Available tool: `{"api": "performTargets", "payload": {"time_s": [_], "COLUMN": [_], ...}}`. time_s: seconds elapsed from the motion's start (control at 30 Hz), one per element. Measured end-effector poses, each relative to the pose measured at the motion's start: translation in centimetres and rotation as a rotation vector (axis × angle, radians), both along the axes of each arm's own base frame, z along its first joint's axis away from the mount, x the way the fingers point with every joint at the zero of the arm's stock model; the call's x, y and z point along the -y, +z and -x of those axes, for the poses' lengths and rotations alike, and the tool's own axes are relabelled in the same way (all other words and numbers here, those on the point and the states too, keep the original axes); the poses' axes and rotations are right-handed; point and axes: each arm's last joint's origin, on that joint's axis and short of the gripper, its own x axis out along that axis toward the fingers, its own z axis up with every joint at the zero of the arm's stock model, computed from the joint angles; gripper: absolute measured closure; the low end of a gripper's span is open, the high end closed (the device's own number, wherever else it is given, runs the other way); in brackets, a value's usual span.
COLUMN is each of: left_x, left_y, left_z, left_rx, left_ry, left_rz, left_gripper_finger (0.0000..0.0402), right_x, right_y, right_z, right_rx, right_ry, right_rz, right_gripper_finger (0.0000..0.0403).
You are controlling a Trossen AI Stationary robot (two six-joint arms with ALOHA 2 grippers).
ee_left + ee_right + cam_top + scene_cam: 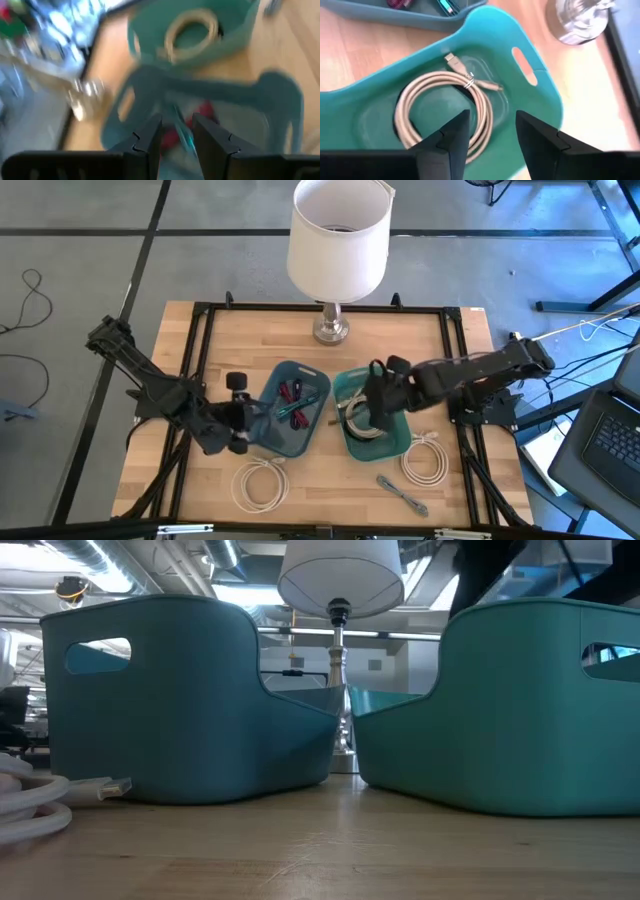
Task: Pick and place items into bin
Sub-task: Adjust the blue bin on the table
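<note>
My left gripper [243,420] [177,145] is partly closed at the left rim of the blue-grey bin [292,410]. Red pieces [290,392] and a teal piece [300,416] lie on that bin's floor, and the left wrist view shows them past the fingers. My right gripper [372,402] [492,135] hangs open over the teal bin [395,442], above a coiled white cable [442,107] lying flat on its floor. Two more white coils [260,483] [425,460] and a grey strap [402,493] lie on the table near its front edge.
A lamp with a white shade [338,235] stands on its metal foot [331,330] at the far middle of the table, behind both bins. A black frame [200,315] runs around the table's edges. In the low view the bins [180,690] [520,700] stand side by side.
</note>
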Motion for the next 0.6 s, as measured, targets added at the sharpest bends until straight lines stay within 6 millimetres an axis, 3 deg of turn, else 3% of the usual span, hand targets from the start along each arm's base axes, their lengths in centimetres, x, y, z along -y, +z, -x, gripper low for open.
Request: {"api": "performTargets", "payload": {"time_s": [0.17,0.37,0.6], "left_x": [-1.7,-3.3,-4.0], "left_y": [-2.0,-6.2,-11.4], "left_z": [1.4,2.8,2.7], "left_rx": [-0.230,-0.481,-0.513], "left_ry": [0.166,0.353,0.344], "left_rz": [0.167,0.283,0.367], "left_gripper_finger": [0.0300,0.0300,0.0300], "right_x": [-2.6,-4.5,-5.3], "right_y": [1.3,1.4,1.4], "right_z": [1.4,2.4,2.9], "right_rx": [0.056,0.107,0.136], "right_ry": [-0.028,-0.032,-0.035], "right_rz": [0.056,0.071,0.087], "right_gripper_finger": [0.0240,0.0240,0.0240]}}
